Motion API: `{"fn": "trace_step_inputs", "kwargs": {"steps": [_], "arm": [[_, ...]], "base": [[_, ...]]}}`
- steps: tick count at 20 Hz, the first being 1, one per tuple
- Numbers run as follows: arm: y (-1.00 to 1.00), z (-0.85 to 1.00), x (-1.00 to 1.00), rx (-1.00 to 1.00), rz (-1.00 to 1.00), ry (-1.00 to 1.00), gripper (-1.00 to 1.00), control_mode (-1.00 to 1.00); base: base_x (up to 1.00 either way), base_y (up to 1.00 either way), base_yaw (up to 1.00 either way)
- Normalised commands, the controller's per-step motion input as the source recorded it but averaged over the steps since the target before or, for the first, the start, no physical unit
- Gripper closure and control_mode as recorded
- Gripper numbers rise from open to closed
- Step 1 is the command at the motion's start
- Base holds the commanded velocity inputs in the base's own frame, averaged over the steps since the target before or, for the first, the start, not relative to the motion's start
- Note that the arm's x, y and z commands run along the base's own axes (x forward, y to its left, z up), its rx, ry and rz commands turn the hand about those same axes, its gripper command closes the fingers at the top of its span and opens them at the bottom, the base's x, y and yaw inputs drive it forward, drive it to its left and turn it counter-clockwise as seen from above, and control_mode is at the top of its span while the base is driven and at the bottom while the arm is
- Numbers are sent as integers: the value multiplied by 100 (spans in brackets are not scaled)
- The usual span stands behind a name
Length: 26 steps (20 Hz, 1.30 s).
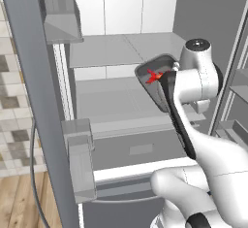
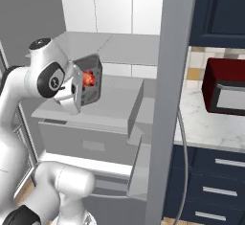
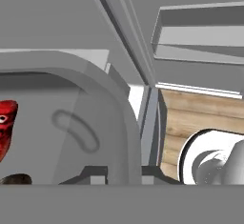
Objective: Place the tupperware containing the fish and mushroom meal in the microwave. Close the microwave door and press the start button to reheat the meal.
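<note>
tool: I can't see its tips behind the wrist | fish [image 3: 5, 125]: cut by hand view's left edge | tupperware [image 1: 156, 83]: lower part hidden by arm

An open fridge [image 1: 121, 52] with pale grey shelves takes up the middle of both base views, its drawer [image 2: 86, 140] closed under the lowest shelf. Its open door [image 1: 36, 101] carries clear bins [image 1: 80, 159] (one high, one low), and wooden floor [image 1: 19, 203] shows below that door. Right of the fridge a marble counter [image 2: 206, 126] bears a dark red box [image 2: 225, 87] with a grey front, over navy drawers [image 2: 215, 181] and under a navy wall cabinet [image 2: 220, 13].
</note>
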Motion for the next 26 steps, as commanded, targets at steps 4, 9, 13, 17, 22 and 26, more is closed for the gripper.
{"fn": "trace_step_inputs", "kwargs": {"steps": [4, 9, 13, 17, 22, 26], "arm": [[-5, -1, -5, 0, -1, 0, 100, -100], [0, 0, 0, 0, 0, 0, 100, 100], [0, 0, 0, 0, 0, 0, 100, 100], [0, 0, 0, 0, 0, 0, 100, 100], [0, 0, 0, 0, 0, 0, 100, 100], [0, 0, 0, 0, 0, 0, 100, 100]], "base": [[0, 0, 0], [-8, 0, 0], [-69, 0, 0], [-87, 5, 0], [-67, 18, 0], [-38, 26, -8]]}}
